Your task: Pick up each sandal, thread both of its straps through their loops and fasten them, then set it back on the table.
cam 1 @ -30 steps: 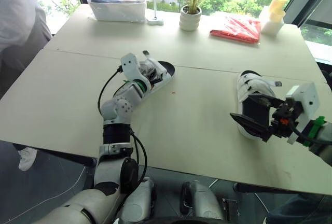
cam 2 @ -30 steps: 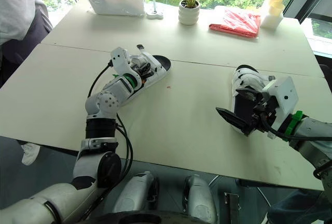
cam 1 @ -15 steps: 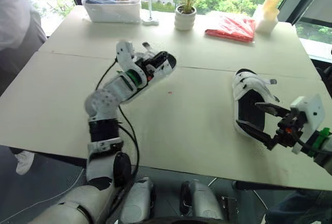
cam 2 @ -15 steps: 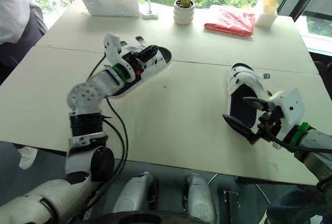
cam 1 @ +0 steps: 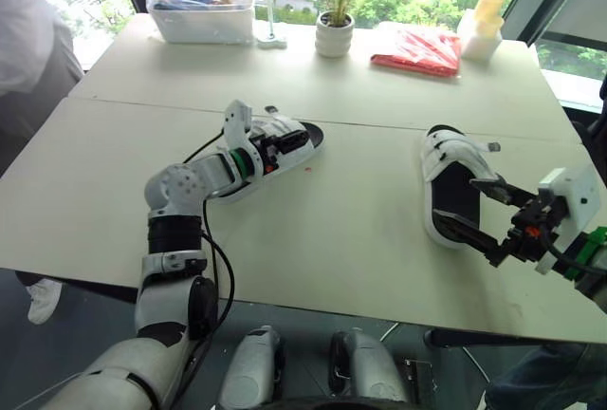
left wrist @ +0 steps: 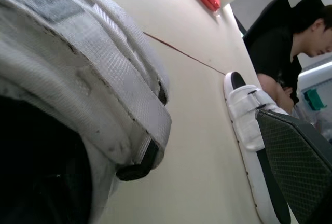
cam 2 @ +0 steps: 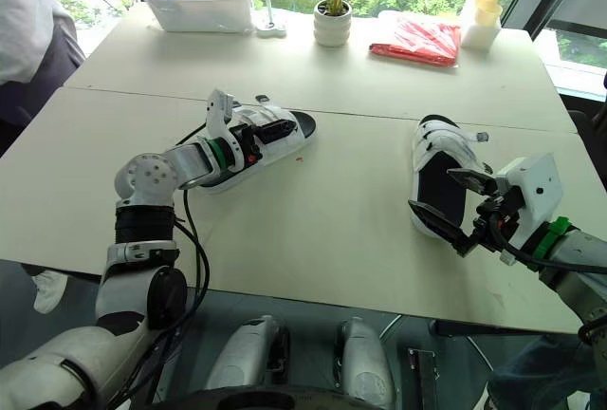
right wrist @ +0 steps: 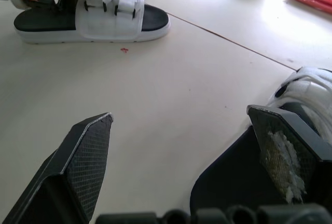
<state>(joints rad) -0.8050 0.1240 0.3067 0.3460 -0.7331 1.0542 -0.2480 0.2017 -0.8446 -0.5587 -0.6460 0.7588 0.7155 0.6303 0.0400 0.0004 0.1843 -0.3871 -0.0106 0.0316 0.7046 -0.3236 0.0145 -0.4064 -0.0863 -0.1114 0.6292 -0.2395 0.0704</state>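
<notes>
left claw [cam 1: 275, 140]: held out forward and to the right, elbow bent | right claw [cam 1: 455, 202]: wide open, both fingers spread, pointing left and forward

The pale desk [cam 1: 360, 239], 2 tops joined at a seam, carries the left sandal [cam 1: 285, 139] and the right sandal [cam 1: 453, 187], well apart. On the far top are a clear box [cam 1: 201, 19], a potted plant [cam 1: 334, 35], a red packet [cam 1: 422, 49] and yellow cups [cam 1: 486, 13].
</notes>
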